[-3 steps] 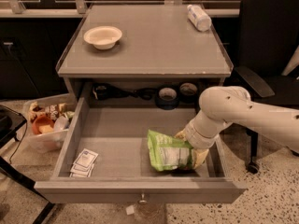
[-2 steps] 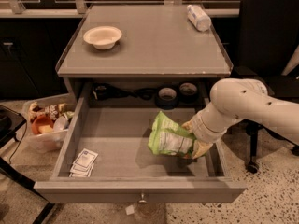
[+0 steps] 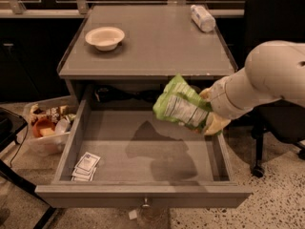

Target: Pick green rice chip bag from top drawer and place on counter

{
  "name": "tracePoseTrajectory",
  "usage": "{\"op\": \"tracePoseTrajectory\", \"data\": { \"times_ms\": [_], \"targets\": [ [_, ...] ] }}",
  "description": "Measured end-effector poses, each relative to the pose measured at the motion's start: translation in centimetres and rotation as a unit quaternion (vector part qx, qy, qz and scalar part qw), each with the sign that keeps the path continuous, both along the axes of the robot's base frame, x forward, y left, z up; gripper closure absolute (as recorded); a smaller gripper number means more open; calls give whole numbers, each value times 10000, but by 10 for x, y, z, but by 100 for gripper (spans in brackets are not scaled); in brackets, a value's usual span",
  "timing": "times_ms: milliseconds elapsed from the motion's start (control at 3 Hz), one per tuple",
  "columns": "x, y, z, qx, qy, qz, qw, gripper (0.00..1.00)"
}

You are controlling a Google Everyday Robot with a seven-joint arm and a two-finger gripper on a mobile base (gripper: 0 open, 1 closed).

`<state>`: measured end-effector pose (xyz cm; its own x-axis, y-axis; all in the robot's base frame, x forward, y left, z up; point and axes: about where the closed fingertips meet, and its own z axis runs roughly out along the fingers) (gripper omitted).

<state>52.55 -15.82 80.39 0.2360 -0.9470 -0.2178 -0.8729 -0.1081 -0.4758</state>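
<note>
Camera view: the gripper (image 3: 210, 111), at the end of a smooth, rounded white arm coming in from the right, hangs over the right side of the open top drawer (image 3: 143, 195), just below the counter's front edge. Its yellowish jaws are clenched on one end of the green rice chip bag (image 3: 179, 104), a crumpled, shiny foil pouch with a white printed panel. The bag is held in the air, tilted, clear of the drawer floor and casting a dark shadow on it. The drawer is shallow, matte grey wood with a small round knob (image 3: 145, 204); flat white paper packets (image 3: 86, 166) lie in its front left corner. On the flat grey counter (image 3: 157, 46) sit a shallow cream bowl (image 3: 105, 36) and a small white bottle lying on its side.
</note>
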Motion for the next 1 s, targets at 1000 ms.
{"op": "tracePoseTrajectory", "data": {
  "times_ms": [1000],
  "targets": [
    [173, 21, 115, 526, -956, -1413, 9839, 100]
  ]
}}
